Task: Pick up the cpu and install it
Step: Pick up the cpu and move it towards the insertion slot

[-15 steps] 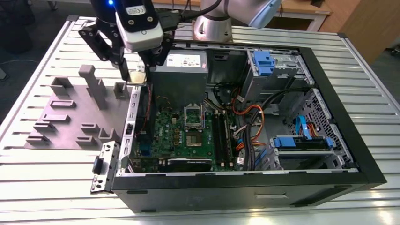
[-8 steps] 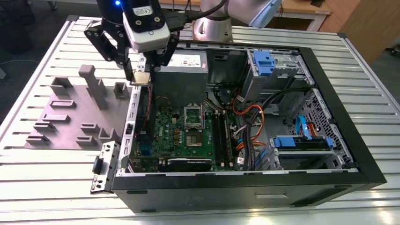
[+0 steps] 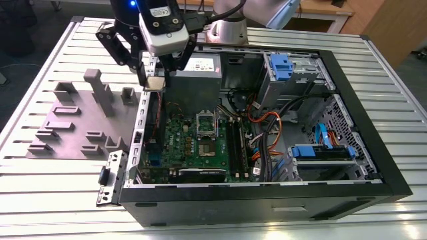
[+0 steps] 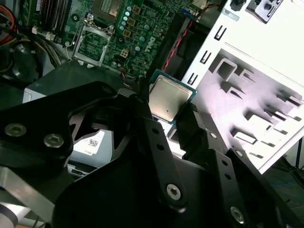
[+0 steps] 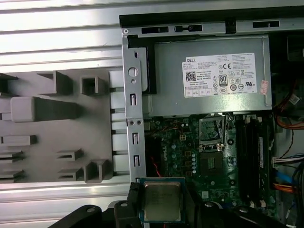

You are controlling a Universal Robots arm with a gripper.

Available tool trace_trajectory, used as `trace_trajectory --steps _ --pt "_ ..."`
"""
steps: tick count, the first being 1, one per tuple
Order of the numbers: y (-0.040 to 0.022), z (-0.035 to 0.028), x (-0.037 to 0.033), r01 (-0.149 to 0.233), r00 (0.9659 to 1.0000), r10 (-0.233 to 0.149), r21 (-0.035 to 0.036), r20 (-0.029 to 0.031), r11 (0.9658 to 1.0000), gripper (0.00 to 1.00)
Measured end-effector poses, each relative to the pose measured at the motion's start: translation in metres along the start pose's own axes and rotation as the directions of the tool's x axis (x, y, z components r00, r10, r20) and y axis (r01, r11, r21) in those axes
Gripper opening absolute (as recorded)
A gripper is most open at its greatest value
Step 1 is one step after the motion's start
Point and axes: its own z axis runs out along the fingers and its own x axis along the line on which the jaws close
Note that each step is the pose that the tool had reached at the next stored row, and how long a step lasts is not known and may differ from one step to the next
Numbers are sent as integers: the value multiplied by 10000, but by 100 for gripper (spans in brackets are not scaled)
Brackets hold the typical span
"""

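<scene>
The cpu (image 3: 156, 83) (image 4: 168, 99) (image 5: 162, 201) is a small flat square chip with a dull silver top. It hangs in the air over the left wall of the open computer case (image 3: 373, 165), held flat between the black fingers of my gripper (image 3: 157, 80) (image 4: 167, 110) (image 5: 161, 204), which is shut on it. The open socket (image 3: 206, 122) (image 4: 94, 43) (image 5: 212, 130) on the green motherboard (image 3: 193, 145) lies lower and toward the exterior view's right of the chip.
A grey plastic fixture plate (image 3: 77, 120) (image 5: 52, 128) with upright blocks lies on the slatted metal table (image 3: 53, 200), at the exterior view's left of the case. A grey power supply (image 3: 197, 75) (image 5: 209, 76), memory slots, cables and blue drive bays (image 3: 320, 152) fill the case.
</scene>
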Motion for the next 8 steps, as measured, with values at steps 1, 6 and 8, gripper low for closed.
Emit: trace_trajectory --steps 1,6,8 --pt "1 0 -14 -3 10000 3 2 0 10000 47" --pt "-7 -1 -62 -9 10000 9 3 -1 10000 47" --pt "-20 0 -70 -9 10000 9 2 -1 10000 47"
